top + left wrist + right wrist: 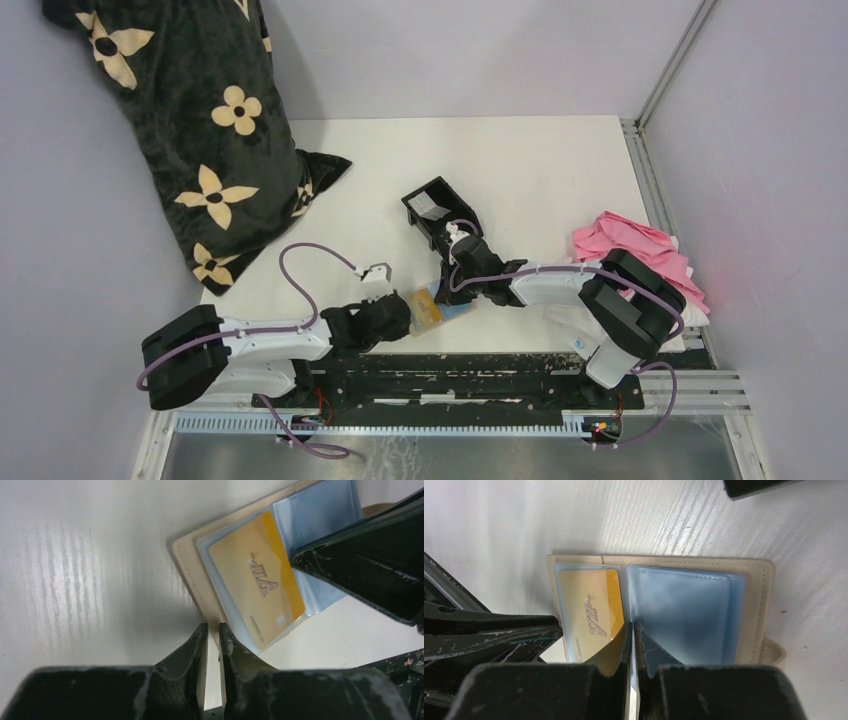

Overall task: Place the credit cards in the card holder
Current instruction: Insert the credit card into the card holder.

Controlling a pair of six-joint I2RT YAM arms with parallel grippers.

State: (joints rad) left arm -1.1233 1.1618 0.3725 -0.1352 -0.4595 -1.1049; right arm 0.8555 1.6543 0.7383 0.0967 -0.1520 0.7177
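Card holder [758,600] lies spread open on the white desk [574,520], right between the two arms near the front edge. It is tan and leather-like, with stitched borders and a little snap tab [774,652] poking out at one side. Inside are translucent pale-blue plastic sleeves [684,615], soft, glossy and thin. The golden card [591,605], stiff and shiny with raised lettering, looks tucked into the page nearer the left arm; I can't tell whether it's fully seated. The right end effector [632,626] has its fingers pressed together, tips down at the fold between the pages. The left end effector [213,627] shows only a thin slit, tips at the tan edge; I can't tell whether it pinches the cover. A pale card [430,206] seems to wait in the black tray [412,205], well apart. To do this step well, I'd say pin the spine flat, because slick sleeves buckle, and slide each card straight in, long edge first, never at an angle
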